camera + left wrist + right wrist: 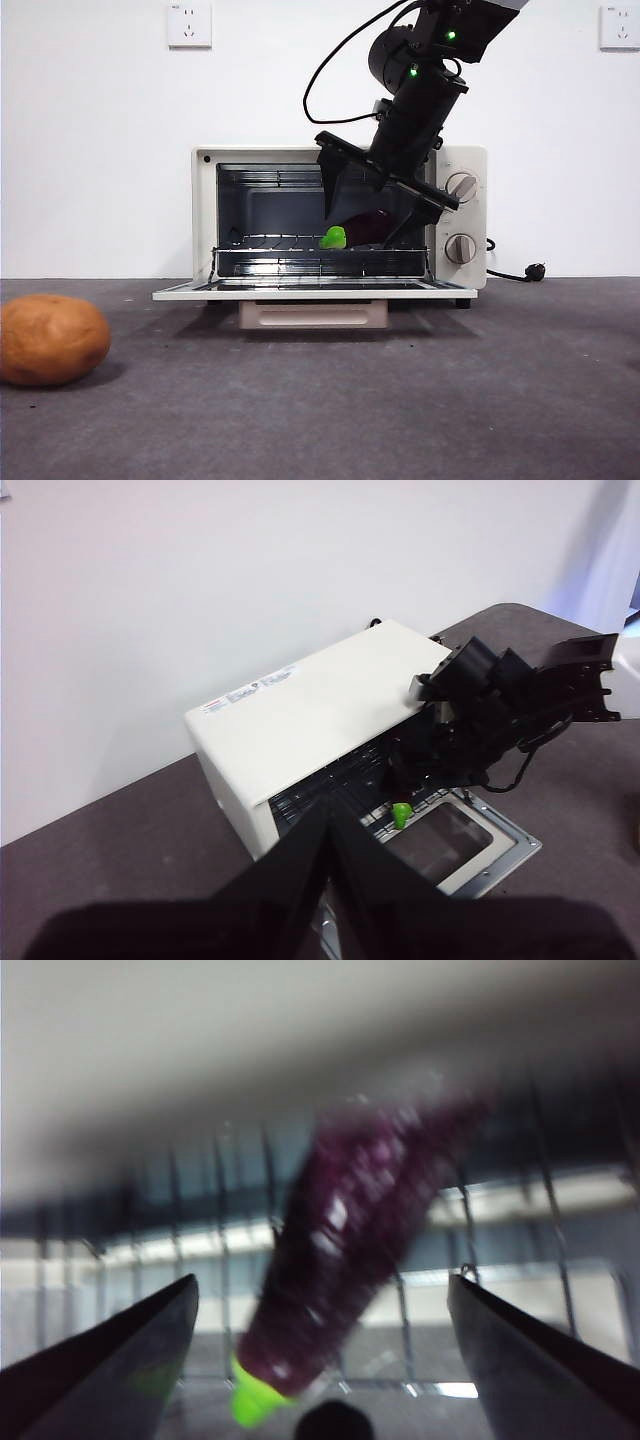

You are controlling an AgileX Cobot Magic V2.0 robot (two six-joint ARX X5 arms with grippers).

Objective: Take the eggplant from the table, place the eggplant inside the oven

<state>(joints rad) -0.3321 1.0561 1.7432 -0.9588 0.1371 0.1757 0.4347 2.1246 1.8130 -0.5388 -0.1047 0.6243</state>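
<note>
Eggplant [350, 1250] motion-blurred in right wrist view; potato [50, 338] cut by front view's edge.

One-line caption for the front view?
Right claw open at the oven mouth, eggplant on the rack, door down, potato aside.

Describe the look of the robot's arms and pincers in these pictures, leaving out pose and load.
The right arm is black and blocky, with small green indicator lights and a thin black cable looping off its wrist housing. Its right pincer has two flat, dark, tapering jaws, standing open in the oven. The left pincer shows the same matte black, wedge-shaped jaws, closed together. No markings are visible.
</note>
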